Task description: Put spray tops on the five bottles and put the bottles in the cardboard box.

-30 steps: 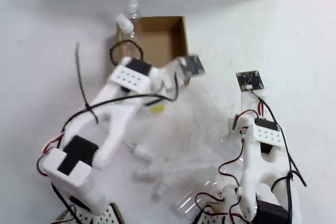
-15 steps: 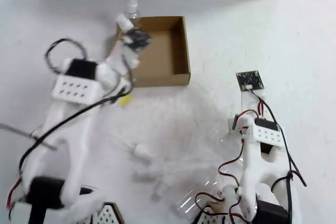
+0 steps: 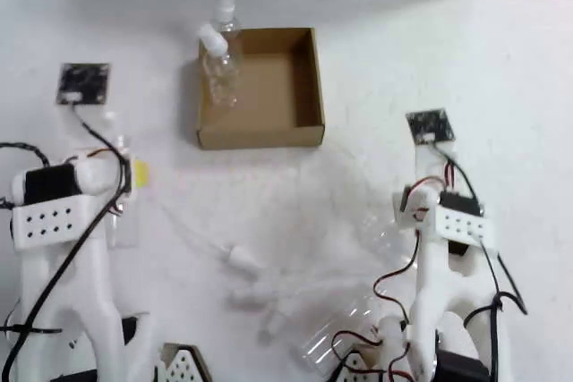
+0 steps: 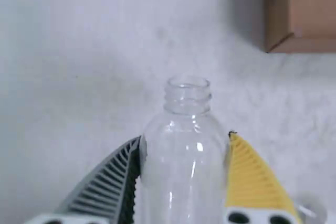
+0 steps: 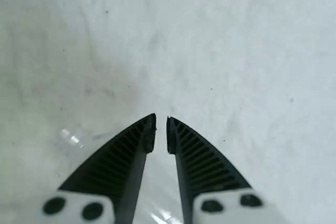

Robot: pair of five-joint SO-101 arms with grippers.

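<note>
Clear plastic bottle [image 4: 184, 153] with an open, capless neck is pinched between the grey and yellow fingers of the left gripper [image 4: 185, 137], at the left side of the white table [image 3: 466, 42] and well apart from the brown cardboard box [image 3: 300, 87]. At the box's left wall are two clear bottles with white spray tops [image 3: 218, 51]; whether both are inside, I cannot tell. Loose white spray tops [image 3: 243, 261] lie on the table between the arms. The right gripper [image 5: 161, 135] hangs over a clear bottle lying on the table, its black ribbed fingers pressed nearly together, gripping nothing.
</note>
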